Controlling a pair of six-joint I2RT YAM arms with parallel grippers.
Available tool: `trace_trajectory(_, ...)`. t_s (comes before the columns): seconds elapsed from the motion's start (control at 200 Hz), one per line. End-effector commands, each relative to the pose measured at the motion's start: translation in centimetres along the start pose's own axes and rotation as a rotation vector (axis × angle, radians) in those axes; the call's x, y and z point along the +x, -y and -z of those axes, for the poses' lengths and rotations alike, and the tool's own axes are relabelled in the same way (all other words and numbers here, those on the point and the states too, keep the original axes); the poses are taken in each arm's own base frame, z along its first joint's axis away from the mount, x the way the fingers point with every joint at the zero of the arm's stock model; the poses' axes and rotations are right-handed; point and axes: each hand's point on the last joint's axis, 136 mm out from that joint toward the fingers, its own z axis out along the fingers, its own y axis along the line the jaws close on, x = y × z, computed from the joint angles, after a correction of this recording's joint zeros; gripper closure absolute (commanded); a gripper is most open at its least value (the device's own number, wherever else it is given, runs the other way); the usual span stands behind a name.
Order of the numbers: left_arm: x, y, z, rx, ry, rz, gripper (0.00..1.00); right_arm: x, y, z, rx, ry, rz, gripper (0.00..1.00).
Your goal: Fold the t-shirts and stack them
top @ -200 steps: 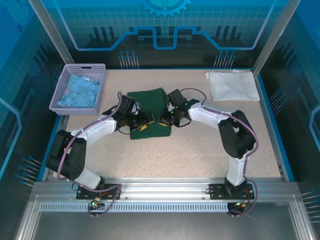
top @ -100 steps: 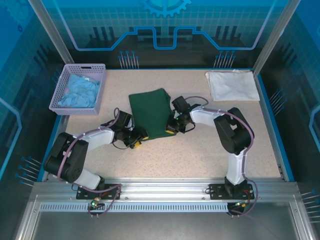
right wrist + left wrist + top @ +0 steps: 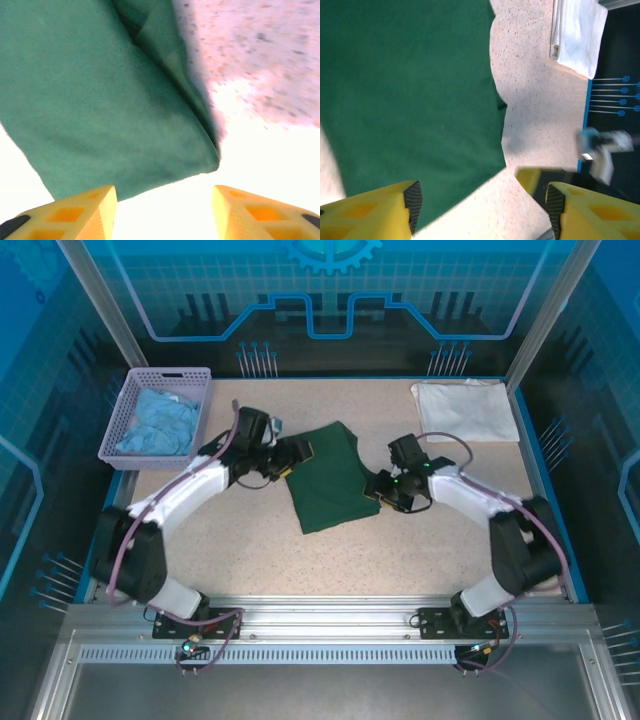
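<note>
The green shirt (image 3: 328, 483) is flanked by the left hand (image 3: 296, 453) and right hand (image 3: 376, 490), both held open. A white shirt (image 3: 465, 410) and a basket (image 3: 168, 373) are seen well apart.

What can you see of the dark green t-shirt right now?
The dark green t-shirt is plain soft cloth, folded into a rough, tilted rectangle lying flat mid-table on the speckled table. A layered fold shows along one edge in the right wrist view. The left gripper and right gripper flank it, fingers open, not holding it.
</note>
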Motion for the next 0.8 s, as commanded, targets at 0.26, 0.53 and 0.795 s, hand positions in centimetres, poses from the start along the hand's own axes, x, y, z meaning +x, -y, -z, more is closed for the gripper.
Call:
trace_trajectory(0.26, 10.5, -5.6, -8.4, -0.204, -0.296, -0.009, 0.30, 8.0, 1.7, -1.9, -0.081, -0.025, -0.183, 0.14)
trace_trajectory(0.53, 16.5, -7.8, -9.2, -0.186, -0.296, 0.191, 0.29, 8.8, 2.0, -2.4, -0.045, 0.045, -0.184, 0.14)
trace_trajectory(0.795, 21.8, -3.8, -12.1, -0.088, -0.318, 0.313, 0.29, 8.8, 3.9, -2.6, 0.024, 0.046, -0.205, 0.14)
